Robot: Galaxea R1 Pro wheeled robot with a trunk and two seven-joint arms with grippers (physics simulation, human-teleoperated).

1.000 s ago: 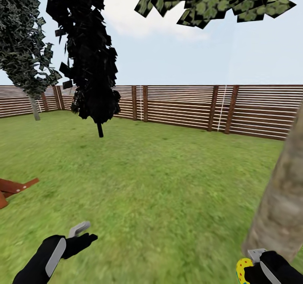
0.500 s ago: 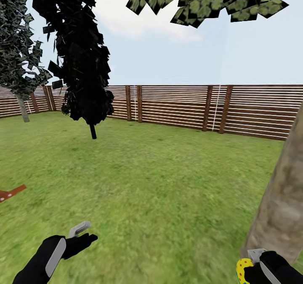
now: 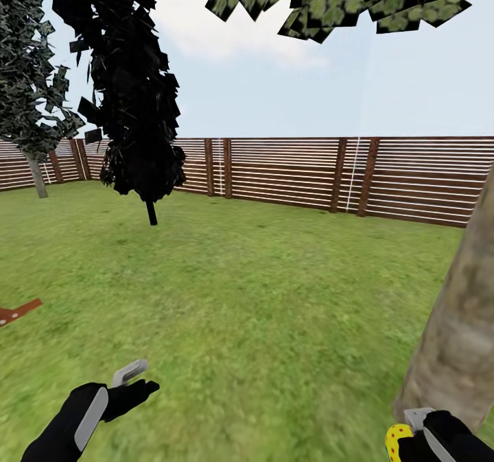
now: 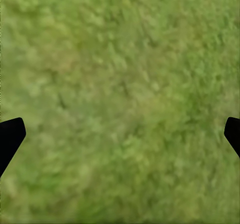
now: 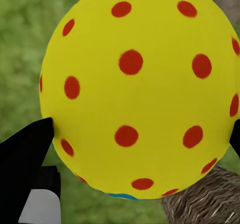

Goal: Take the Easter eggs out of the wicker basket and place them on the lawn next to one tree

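Note:
My right gripper [image 3: 406, 436] is shut on a yellow Easter egg [image 3: 394, 441] with red dots, low at the head view's right edge. In the right wrist view the egg [image 5: 135, 89] sits between the black fingers [image 5: 25, 151]. The egg hangs just in front of the foot of the thick pale tree [image 3: 461, 318] trunk. A woven brown-grey patch [image 5: 202, 204] behind the egg looks like the wicker basket. My left gripper [image 3: 132, 382] is open over the lawn [image 3: 274, 297], and only grass [image 4: 120, 84] lies between its fingertips.
A thin-trunked black-leaved tree [image 3: 134, 105] stands on the grass ahead left, and a lighter tree [image 3: 31, 78] stands further left. A brown slatted fence [image 3: 295, 174] closes the far side. A red-brown wooden piece [image 3: 17, 311] pokes in at the left edge.
The camera has swung to the right, so fence, trees and the red-brown piece slid left in the picture. Both grippers hold their pose, and the egg stays gripped.

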